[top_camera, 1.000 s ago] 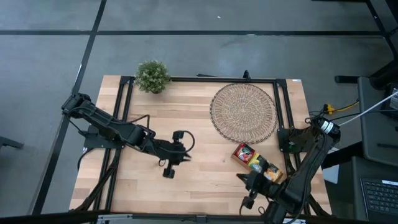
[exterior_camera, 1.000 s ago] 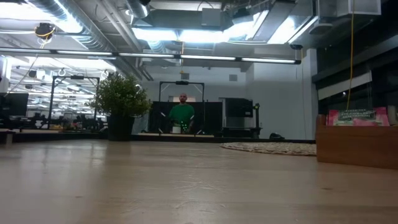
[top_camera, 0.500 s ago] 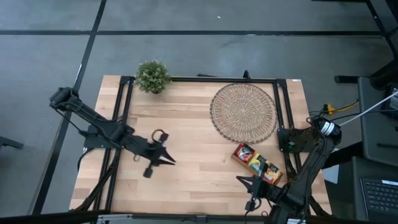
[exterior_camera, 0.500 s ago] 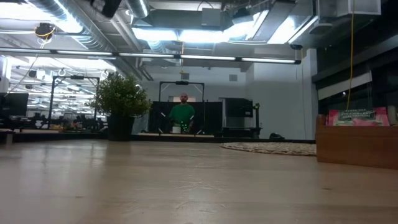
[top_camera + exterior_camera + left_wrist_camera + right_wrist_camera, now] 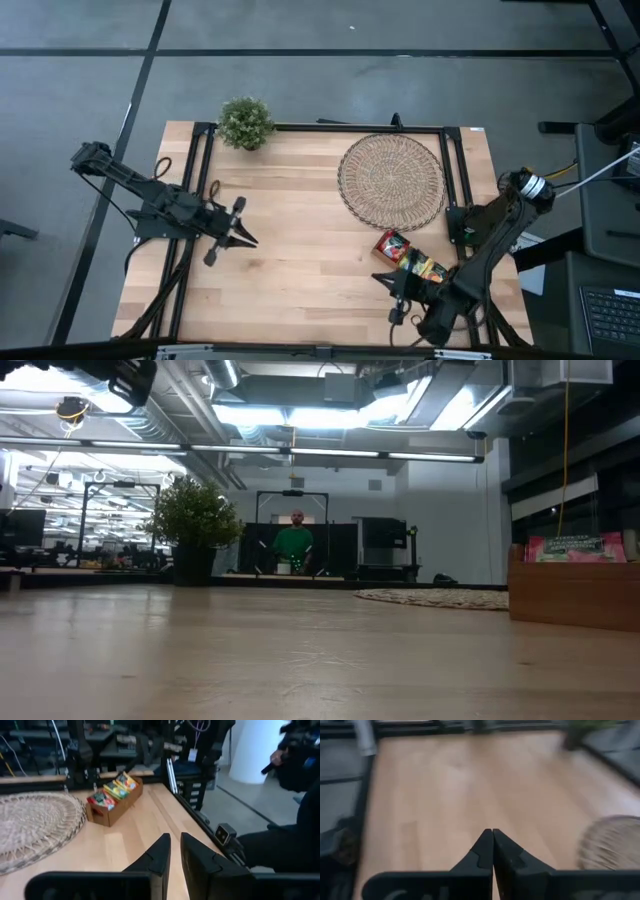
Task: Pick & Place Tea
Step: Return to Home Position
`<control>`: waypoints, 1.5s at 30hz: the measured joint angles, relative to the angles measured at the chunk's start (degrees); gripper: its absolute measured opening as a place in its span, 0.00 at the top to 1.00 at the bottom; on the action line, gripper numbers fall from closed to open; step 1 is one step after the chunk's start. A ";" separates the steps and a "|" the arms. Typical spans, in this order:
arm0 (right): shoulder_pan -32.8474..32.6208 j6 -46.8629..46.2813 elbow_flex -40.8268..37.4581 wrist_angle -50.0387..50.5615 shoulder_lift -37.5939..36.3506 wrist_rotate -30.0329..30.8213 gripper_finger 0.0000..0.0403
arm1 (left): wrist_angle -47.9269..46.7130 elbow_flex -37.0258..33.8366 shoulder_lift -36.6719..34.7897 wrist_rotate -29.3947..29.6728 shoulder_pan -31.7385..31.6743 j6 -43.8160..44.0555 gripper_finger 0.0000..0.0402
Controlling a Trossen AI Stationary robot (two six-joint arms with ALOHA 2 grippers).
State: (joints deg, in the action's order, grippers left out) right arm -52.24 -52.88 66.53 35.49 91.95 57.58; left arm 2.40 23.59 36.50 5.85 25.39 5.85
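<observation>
Woven mat (image 5: 391,182) right rear of table (image 5: 300,270) — potted plant (image 5: 246,123) rear-left; wooden tray (image 5: 112,802) near mat.

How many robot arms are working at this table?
2. The left arm reaches in from the table's left edge, its claw over bare wood. The right arm bends along the right edge, its claw beside the tea tray.

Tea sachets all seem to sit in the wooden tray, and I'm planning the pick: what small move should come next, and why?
Probably open the right gripper: its fingers are shut and empty, beside the wooden tray, where the tea sachets lie. The woven mat holds none, and the left gripper is far off.
</observation>
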 joint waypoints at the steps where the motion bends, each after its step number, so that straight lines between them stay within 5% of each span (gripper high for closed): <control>1: 0.49 4.18 -1.99 -4.73 -1.27 -2.11 1.00 | 0.10 -0.45 -1.20 0.00 0.00 -0.19 0.90; 12: 6.52 45.25 -28.37 -54.61 -17.11 -26.05 0.97 | -5.42 -2.75 -11.87 -1.12 -0.06 -1.09 0.90; 22: 13.12 54.95 -46.90 -80.45 -27.82 -39.86 0.97 | -10.28 -2.82 -17.05 0.45 -0.07 -1.45 0.89; 32: 20.53 55.10 -49.77 -85.04 -28.91 -47.56 0.97 | 7.29 -17.35 -27.62 -0.61 -1.75 -4.85 0.90; 38: 25.54 56.42 -49.69 -85.46 -28.91 -58.80 0.97 | 6.97 -19.86 -35.63 -2.70 -4.51 -7.55 0.90; 45: 30.88 54.60 -50.67 -85.76 -28.89 -59.34 0.97 | 5.37 -20.62 -36.49 -7.05 -9.22 -8.66 0.90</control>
State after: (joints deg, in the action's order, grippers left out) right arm -21.35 1.72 15.86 -50.27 63.06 -1.76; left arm 7.77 2.96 0.01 -1.20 16.17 -2.81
